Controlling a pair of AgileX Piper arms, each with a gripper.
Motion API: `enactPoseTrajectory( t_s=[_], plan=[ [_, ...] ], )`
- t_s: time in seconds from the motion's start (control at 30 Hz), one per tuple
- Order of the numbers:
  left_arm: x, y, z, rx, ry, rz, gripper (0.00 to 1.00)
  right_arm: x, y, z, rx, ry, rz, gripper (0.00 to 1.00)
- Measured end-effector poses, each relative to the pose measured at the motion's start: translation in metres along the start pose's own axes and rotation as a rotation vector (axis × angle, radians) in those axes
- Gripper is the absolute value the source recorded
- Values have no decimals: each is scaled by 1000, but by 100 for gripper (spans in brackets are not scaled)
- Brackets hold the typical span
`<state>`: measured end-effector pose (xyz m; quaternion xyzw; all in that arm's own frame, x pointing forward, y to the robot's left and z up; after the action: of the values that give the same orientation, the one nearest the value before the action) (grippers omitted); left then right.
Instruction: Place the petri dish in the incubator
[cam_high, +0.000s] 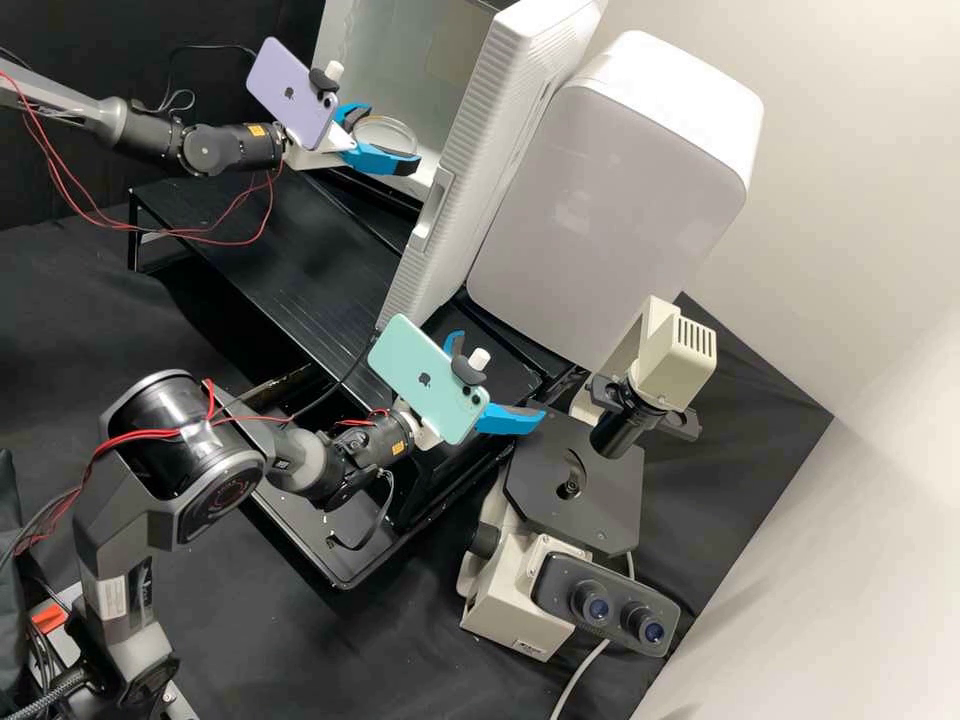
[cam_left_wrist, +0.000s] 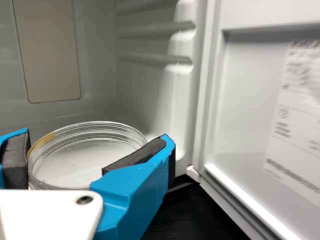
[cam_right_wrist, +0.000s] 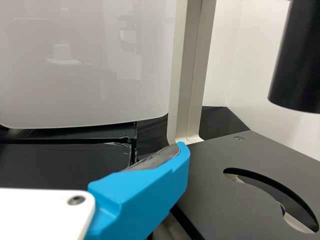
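One dish (cam_left_wrist: 80, 160), almost home
Left claw (cam_left_wrist: 87, 150) clamps the dish inside the incubator (cam_left_wrist: 160, 100); clipping a wall ledge (cam_left_wrist: 155, 59) could pop it loose.

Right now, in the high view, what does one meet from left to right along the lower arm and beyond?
Right arm's black joint → mint-green phone → right gripper → microscope stage → vented beige box on the microscope.
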<state>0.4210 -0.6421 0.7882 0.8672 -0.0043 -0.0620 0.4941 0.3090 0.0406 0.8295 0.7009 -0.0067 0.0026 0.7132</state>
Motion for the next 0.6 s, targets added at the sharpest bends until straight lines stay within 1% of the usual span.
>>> enactPoseTrajectory(
  t_s=[0.03,0.07,0.13,0.2,0.23,0.33,0.4,0.47,0.53,0.6],
  plan=[
    [3,1,1,9,6,4,0,0,0,0,0,0,0,100],
    [9,-1,-1,23,25,0,0,0,0,0,0,0,0,100],
    [17,-3,-1,34,45,-8,0,0,0,0,0,0,0,100],
    [25,-4,-4,41,67,-15,0,0,0,0,0,0,0,100],
    [28,-4,-3,36,71,-17,0,0,0,0,0,0,0,100],
    [37,-5,-2,51,91,-25,0,0,0,0,0,0,0,100],
    [44,-3,0,39,97,-31,0,0,0,0,0,0,0,100],
    [49,-2,2,42,97,-33,0,0,0,0,0,0,0,100],
    [54,0,5,54,93,-27,0,0,0,0,0,0,0,100],
    [59,-1,7,71,84,-25,0,0,0,0,0,0,0,100]
  ],
)
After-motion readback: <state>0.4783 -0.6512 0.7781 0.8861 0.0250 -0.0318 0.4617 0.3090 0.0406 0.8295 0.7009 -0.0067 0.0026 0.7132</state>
